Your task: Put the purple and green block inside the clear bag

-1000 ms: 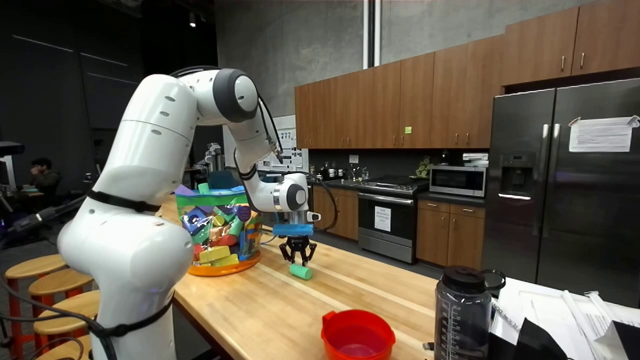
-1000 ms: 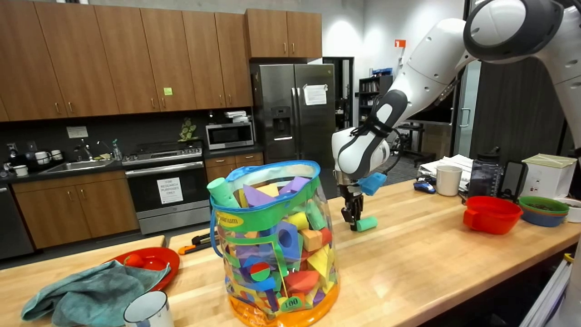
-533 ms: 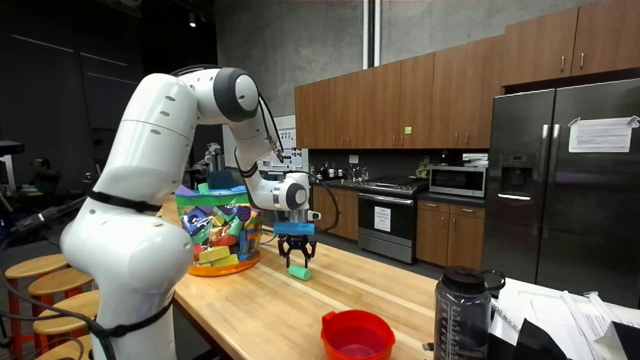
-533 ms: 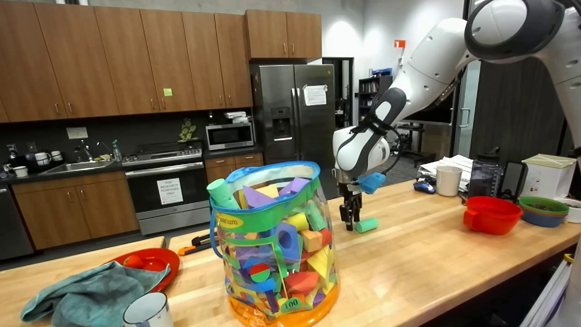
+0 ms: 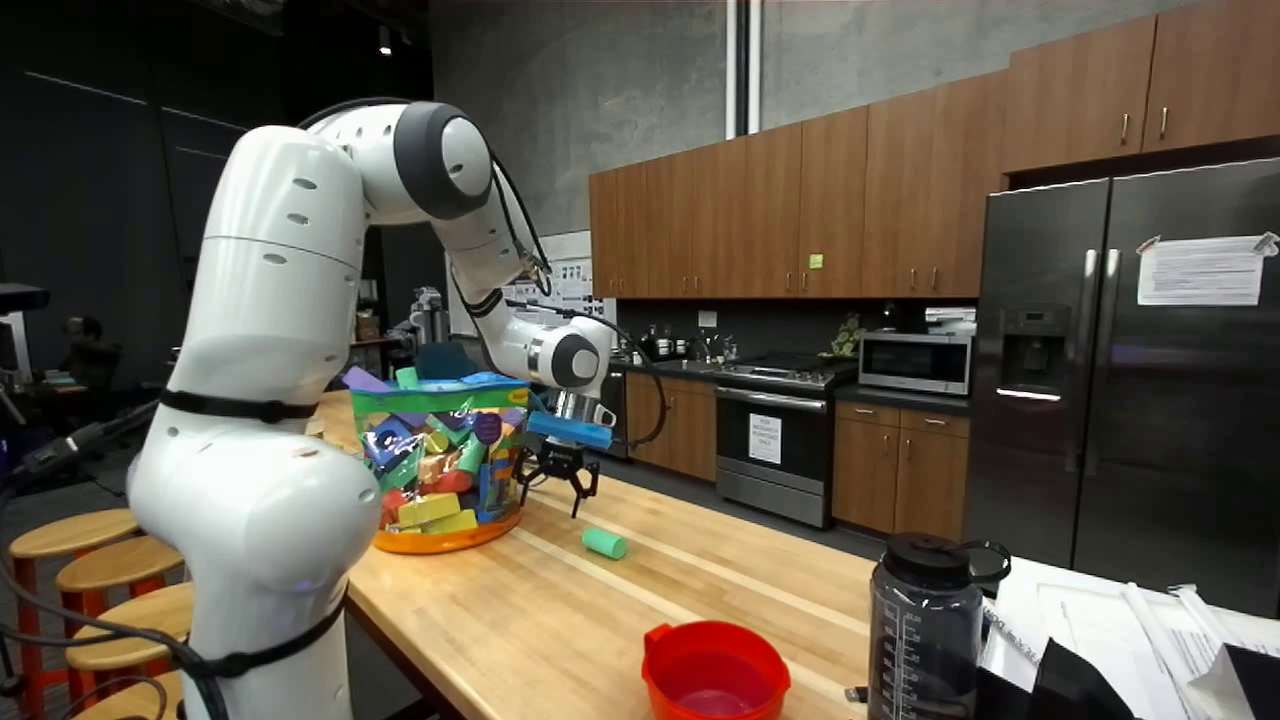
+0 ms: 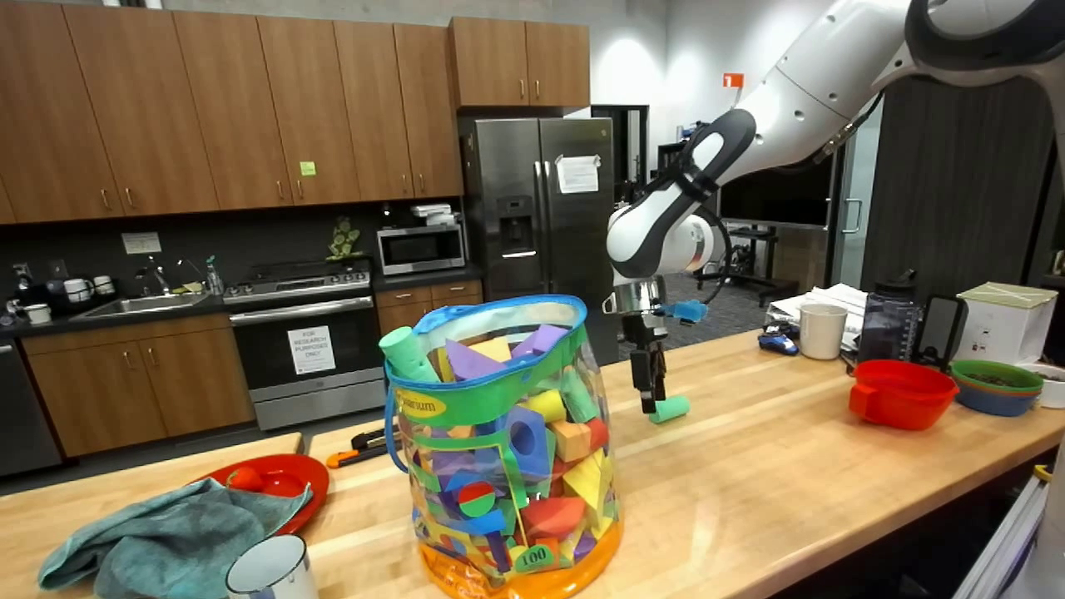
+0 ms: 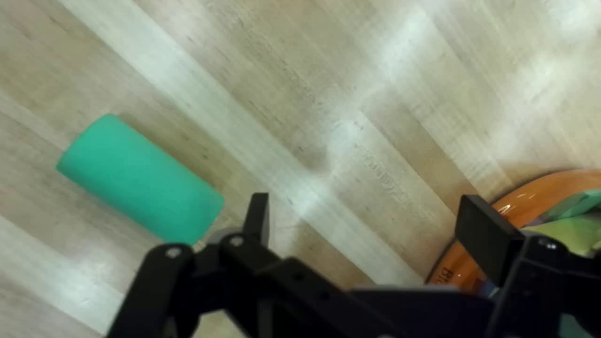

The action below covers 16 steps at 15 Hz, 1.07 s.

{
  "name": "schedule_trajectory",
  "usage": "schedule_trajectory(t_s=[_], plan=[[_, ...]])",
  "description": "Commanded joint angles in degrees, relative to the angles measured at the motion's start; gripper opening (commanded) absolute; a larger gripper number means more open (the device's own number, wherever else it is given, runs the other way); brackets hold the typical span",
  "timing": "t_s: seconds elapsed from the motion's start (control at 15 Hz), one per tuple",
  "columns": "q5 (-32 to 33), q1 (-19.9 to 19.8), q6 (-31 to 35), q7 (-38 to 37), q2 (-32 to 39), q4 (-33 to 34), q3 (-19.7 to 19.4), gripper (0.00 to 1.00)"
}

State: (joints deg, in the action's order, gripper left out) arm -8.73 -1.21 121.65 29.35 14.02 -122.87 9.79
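In the wrist view the clear bag (image 7: 540, 191) is cut off by the right edge and partly hidden by the hand (image 7: 366, 216), while in an exterior view the bottom edge crops the red bowl (image 5: 715, 650).

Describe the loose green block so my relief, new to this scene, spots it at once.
On the wooden table, an exterior view shows the big clear bag. To the bag's right in that picture, lower right of the open gripper, is the green block, a small cylinder on its side. Unlike the green cylinder poking out of the bag, it lies on the table.
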Motion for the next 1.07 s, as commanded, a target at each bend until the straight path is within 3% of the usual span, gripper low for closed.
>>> schedule_trajectory(t_s=[0.0,0.2,0.67,1.0], plan=[[1.2,0.0,-2.8,3.0,-1.5,0.2,-1.5,1.0],[1.5,-0.1,-0.7,5.1,-0.6,0.9,-2.2,1.0],[-2.6,-1.1,12.5,11.9,2.8,2.0,-1.9,1.0],[2.4,-1.1,12.3,10.3,3.8,2.2,-3.9,1.0]])
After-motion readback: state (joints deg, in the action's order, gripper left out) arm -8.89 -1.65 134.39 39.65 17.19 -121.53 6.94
